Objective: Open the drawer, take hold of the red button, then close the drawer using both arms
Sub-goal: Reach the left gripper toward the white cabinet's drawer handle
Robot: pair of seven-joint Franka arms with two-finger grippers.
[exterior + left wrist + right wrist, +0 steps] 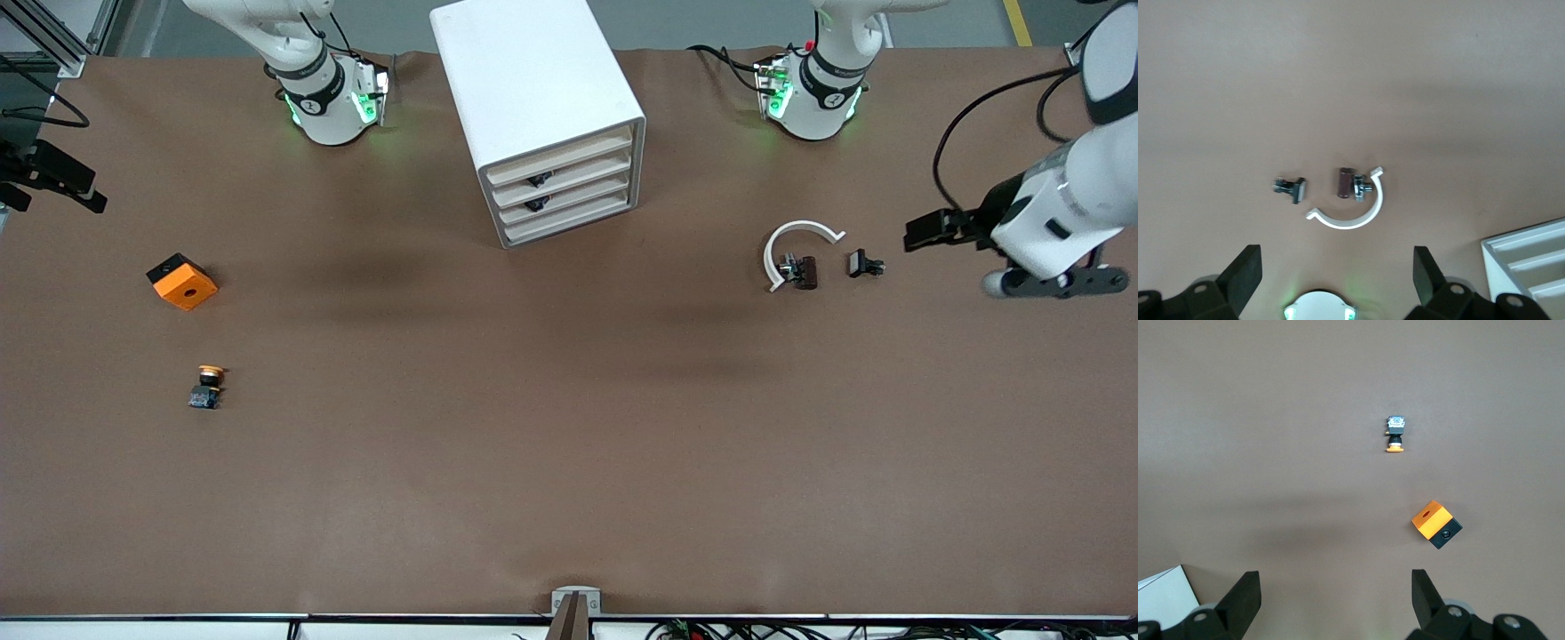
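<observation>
The white cabinet (pixel 538 107) stood between the two arm bases, turned a little askew, with four drawers stacked in it, all pushed in; the drawer (pixel 562 182) second from the top and the one below it each showed a small dark thing at the front, too small to identify. No red-capped button could be seen anywhere (whether a drawer hid it could not be told). Toward the right arm's end of the table from the cabinet lay one orange cube (pixel 181 281) with a hole and, nearer the front camera than the cube, one yellow-orange-capped button (pixel 206 388). Toward the left arm's end from the cabinet lay one white curved clip (pixel 794 245) with a small brown-and-metal part (pixel 800 270) touching its inner side, and one small black part (pixel 862 263) just beside them. The left gripper (pixel 1337 280) hung over bare table out past the black part from the cabinet, its jaws spread wide and holding nothing. The right gripper (pixel 1335 600) hung over the table at the right arm's end, the cube and the yellow-orange button below it, likewise spread and holding nothing.
</observation>
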